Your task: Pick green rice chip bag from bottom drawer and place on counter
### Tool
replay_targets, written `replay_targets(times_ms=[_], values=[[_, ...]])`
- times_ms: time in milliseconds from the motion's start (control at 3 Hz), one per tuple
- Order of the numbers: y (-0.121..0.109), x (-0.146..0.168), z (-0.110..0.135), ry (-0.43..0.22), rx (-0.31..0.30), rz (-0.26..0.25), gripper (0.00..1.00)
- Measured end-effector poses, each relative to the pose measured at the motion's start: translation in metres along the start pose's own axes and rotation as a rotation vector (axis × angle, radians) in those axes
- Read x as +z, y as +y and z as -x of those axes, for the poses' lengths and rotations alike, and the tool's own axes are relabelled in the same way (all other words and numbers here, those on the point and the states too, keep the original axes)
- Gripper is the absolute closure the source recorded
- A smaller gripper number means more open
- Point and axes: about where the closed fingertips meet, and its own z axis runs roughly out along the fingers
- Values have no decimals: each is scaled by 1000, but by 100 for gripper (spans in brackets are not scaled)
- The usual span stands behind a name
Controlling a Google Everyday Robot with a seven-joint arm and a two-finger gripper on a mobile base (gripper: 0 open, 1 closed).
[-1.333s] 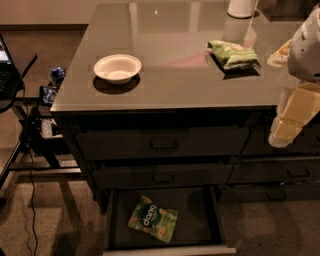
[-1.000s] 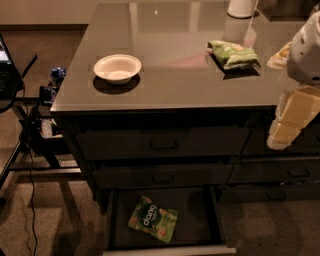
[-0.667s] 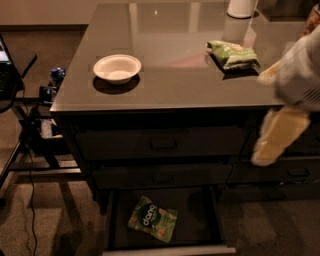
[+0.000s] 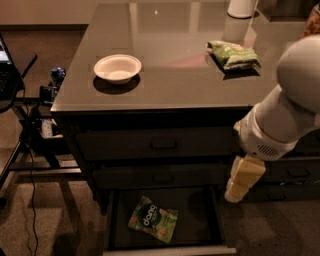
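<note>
My claw (image 4: 235,191) hangs at lower right, beside the open drawer (image 4: 170,249); it is fully open. The chip bag (image 4: 152,220) lies flat inside, lower centre.

Bottom drawer (image 4: 170,249) stands open at the foot of the cabinet, its pale front rim nearest. Green rice chip bag (image 4: 152,218) lies flat on the drawer's dark floor, left of centre, logo side up and skewed.

Tool (image 4: 241,178) hangs at right, pointing down in front of the lower drawer fronts. It sits right of the open drawer and well apart from the bag. White arm (image 4: 287,107) bulks above it, covering the desk's near right corner.

Desk (image 4: 175,85) is glossy grey. It carries a white bowl (image 4: 117,67) at left, a lumpy green-and-white bag (image 4: 233,54) at right and a white container (image 4: 242,7) at the far edge.

Upper drawers (image 4: 162,145) are closed. Dark stand with cables (image 4: 31,150) at far left.
</note>
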Motion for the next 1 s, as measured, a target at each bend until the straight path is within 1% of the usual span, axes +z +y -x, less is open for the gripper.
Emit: replay_targets(times_ms=[333,667,1000], values=[[2,3,-2,5,3,8,0],[18,24,-1,5,9,62,0],[48,74,10,-8,37,164,0]])
